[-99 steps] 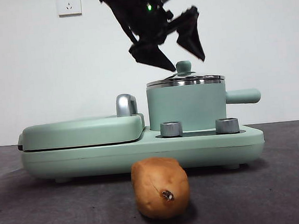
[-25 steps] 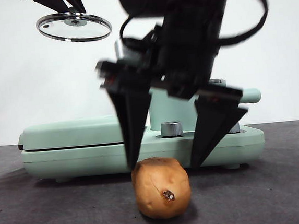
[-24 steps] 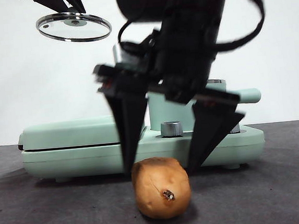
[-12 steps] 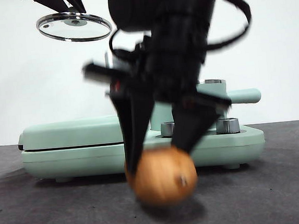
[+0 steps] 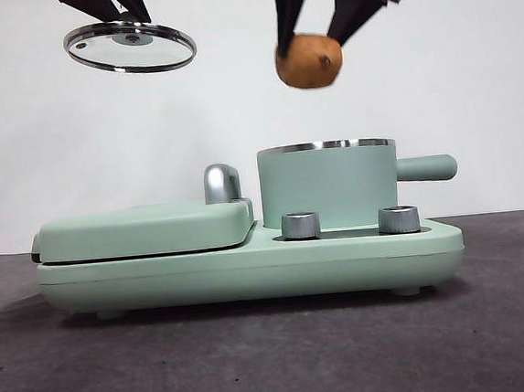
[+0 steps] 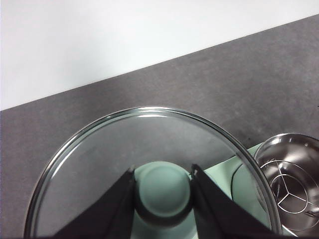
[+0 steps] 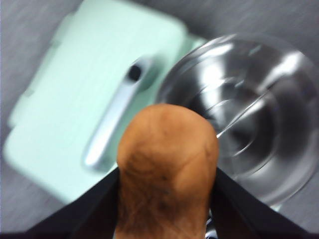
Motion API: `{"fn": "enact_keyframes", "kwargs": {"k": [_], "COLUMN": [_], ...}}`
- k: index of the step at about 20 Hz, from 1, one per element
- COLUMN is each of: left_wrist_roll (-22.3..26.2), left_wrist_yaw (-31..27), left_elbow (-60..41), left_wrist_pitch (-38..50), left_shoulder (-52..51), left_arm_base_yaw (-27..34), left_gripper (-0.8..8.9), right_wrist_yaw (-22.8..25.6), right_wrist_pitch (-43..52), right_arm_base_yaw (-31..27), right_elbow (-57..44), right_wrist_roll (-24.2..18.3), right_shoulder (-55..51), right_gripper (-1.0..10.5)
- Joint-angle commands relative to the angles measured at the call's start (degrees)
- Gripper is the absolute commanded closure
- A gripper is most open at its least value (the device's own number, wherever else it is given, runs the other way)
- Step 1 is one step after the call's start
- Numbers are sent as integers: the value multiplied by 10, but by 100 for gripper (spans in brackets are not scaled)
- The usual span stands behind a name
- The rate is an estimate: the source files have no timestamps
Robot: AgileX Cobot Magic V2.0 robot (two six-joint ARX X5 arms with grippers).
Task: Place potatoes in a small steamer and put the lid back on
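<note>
Near the top centre of the front view we see the right gripper [image 5: 319,26] pinching the oblong orange-brown potato [image 5: 309,60], rough-skinned with a dark spot, high above the open small steamer [image 5: 328,186]. That steamer is a smooth mint-green cylinder with a steel rim and stubby side handle; its shiny inside holds a wire rack [image 6: 290,191]. At the upper left, the left gripper [image 6: 163,186] clamps the round green knob of the flat glass lid [image 5: 130,46], steel-rimmed, held over the griddle cover [image 5: 144,228].
</note>
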Motion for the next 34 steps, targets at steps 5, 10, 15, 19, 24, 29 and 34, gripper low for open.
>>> {"fn": "enact_keyframes", "kwargs": {"k": [5, 10, 15, 19, 24, 29, 34], "left_wrist_roll": [4, 4, 0, -1, -1, -1, 0], "left_wrist_yaw": [1, 1, 1, 1, 1, 1, 1], "left_elbow": [23, 23, 23, 23, 23, 23, 23], "left_wrist_pitch": [12, 12, 10, 10, 10, 11, 16], "left_shoulder": [-2, -2, -2, -2, -2, 0, 13], "left_arm_base_yaw": [-2, -2, -5, -16, -46, -89, -146], "left_gripper": [805, 805, 805, 805, 805, 805, 805], "right_wrist_yaw": [-1, -6, -14, -17, -15, -13, 22], "right_wrist_pitch": [-9, -10, -8, -45, -131, -167, -167], "right_arm_base_yaw": [-33, -47, -48, -53, -66, -82, -78], "right_elbow": [87, 90, 90, 143, 208, 159, 1], "right_wrist_roll": [-25, -25, -44, -49, -63, -66, -71], "right_shoulder": [116, 161, 182, 169, 104, -13, -205], "right_gripper": [749, 723, 502, 503, 505, 506, 506]}}
